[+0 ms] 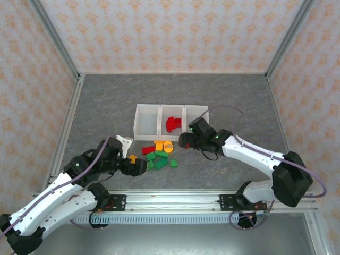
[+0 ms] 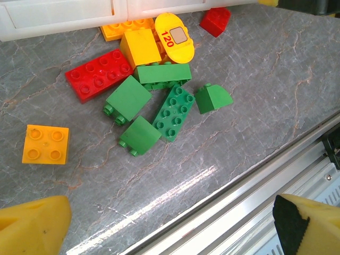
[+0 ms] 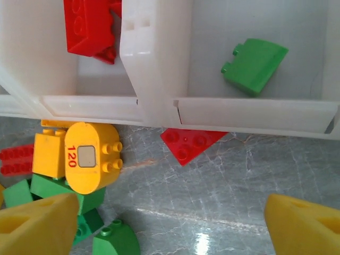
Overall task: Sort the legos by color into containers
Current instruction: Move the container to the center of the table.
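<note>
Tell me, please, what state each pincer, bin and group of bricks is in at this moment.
Left pincer: open, empty.
Right pincer: open, empty.
Left bin: empty.
Middle bin: holds red bricks.
Right bin: holds a green brick.
Pile: loose on the table, colours mixed, unsorted.
Orange brick: studs up, apart from the pile.
</note>
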